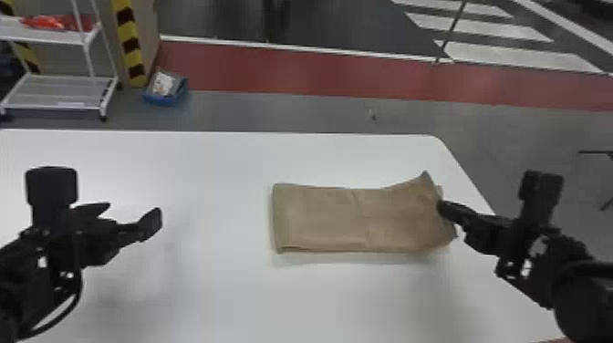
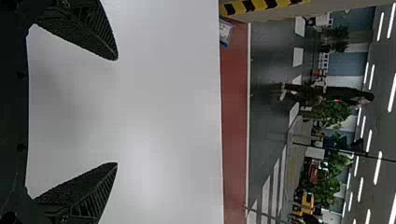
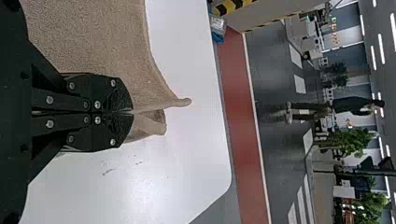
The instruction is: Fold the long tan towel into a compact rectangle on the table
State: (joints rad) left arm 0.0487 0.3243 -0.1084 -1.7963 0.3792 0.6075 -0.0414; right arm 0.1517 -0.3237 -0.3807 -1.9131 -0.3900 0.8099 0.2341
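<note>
The tan towel lies as a folded strip on the white table, right of the middle, its right end lifted and creased. At that right end is my right gripper. In the right wrist view the right gripper is shut on the edge of the towel, with a corner of cloth poking out past the fingertips. Well to the left of the towel, over the table, my left gripper stands apart from the cloth. The left wrist view has the left gripper open, nothing between its fingers.
The white table has its far edge beyond the towel, and its right edge slants down close beside the towel's gripped end. On the floor past the table are a white shelf cart and a blue bin.
</note>
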